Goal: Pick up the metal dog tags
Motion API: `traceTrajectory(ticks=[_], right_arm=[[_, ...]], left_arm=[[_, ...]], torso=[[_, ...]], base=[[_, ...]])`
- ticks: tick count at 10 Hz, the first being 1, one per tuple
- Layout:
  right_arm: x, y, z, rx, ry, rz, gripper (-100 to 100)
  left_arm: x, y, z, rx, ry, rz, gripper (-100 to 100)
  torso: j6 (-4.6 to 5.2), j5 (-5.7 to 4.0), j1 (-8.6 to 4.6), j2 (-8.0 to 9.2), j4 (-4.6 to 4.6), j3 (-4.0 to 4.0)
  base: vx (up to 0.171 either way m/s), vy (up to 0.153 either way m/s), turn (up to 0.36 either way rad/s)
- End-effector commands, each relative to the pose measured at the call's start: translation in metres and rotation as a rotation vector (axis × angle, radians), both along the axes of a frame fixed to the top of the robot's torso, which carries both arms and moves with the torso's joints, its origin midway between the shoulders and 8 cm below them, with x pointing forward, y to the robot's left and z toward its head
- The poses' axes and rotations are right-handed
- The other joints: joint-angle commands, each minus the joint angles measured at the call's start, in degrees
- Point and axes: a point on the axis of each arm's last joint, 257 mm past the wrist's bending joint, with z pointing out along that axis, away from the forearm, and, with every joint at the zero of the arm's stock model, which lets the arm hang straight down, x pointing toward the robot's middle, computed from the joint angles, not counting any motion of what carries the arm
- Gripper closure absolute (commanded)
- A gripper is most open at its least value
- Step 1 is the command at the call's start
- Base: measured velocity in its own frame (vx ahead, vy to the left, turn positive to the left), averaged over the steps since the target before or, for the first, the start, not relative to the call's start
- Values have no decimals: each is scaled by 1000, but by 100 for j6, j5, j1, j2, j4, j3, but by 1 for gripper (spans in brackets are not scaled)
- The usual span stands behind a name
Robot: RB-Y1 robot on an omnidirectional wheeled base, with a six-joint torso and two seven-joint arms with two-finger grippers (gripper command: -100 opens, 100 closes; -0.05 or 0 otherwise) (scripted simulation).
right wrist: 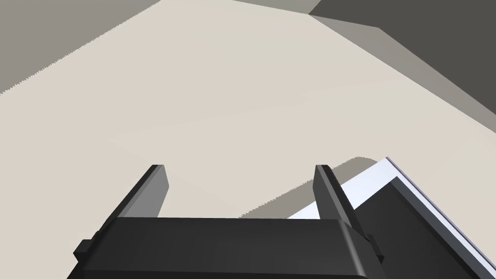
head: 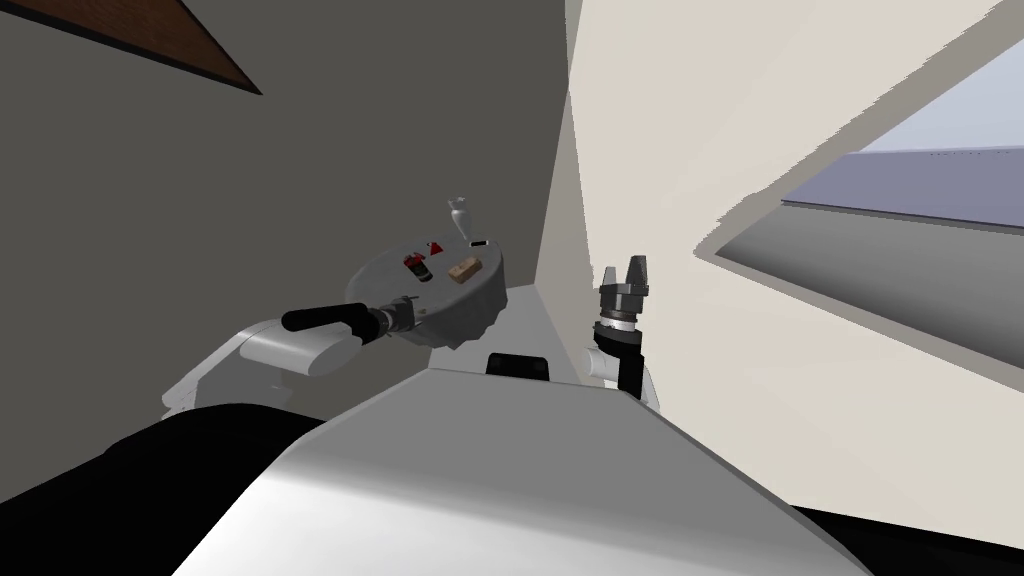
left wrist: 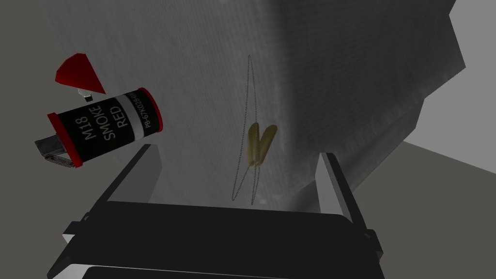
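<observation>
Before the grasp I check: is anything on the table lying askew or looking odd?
Only the M18 smoke grenade lies on its side on the grey table, apart from the dog tags; nothing spilled.

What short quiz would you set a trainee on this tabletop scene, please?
1. True or false: the left gripper is shut on the dog tags.
2. What lies beside the tags on the grey table? A) a black can labelled M18 SMOKE RED; B) a blue mug; C) a green book.
3. Short answer: which arm reaches to the table?
Key: 1 false, its fingers stand open; 2 A; 3 the left.
</observation>
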Motion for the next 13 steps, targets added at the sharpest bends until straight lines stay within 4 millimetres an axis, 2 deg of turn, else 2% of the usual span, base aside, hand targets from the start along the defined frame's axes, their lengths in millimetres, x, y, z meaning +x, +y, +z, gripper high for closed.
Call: traceTrajectory(ticks=[1, 3, 4, 5, 9, 10, 11, 13], right_arm=[[0, 0, 0, 0, 0, 0, 0], [0, 0, 0, 0, 0, 0, 0], [0, 0, 0, 0, 0, 0, 0], [0, 0, 0, 0, 0, 0, 0], [0, 0, 0, 0, 0, 0, 0], [0, 0, 0, 0, 0, 0, 0], [0, 0, 0, 0, 0, 0, 0], [0, 0, 0, 0, 0, 0, 0]], left_arm=[[3, 6, -6, 0, -1, 8, -100], [5, 14, -13, 2, -2, 18, -100], [3, 11, -11, 0, -1, 16, -100], [4, 12, -12, 1, -2, 15, 100], [3, 12, -12, 2, -1, 15, 100], [3, 12, -12, 2, -1, 15, 0], [2, 5, -4, 0, -1, 6, 100], [0, 4, -3, 1, -2, 4, 100]], torso=[[0, 0, 0, 0, 0, 0], [0, 0, -1, 2, 0, 1], [0, 0, -2, 1, 0, 1], [0, 0, 0, 3, 1, 2], [-1, 2, 4, 8, 3, 6], [-1, 2, 4, 9, 4, 6], [-1, 2, 4, 9, 4, 6], [-4, 1, 7, 20, 7, 13]], base=[[9, -11, -61], [11, -15, -51], [6, -6, -7], [0, 0, 0], [0, 0, 0], [0, 0, 0], [-10, 14, 87], [-10, 12, 35]])
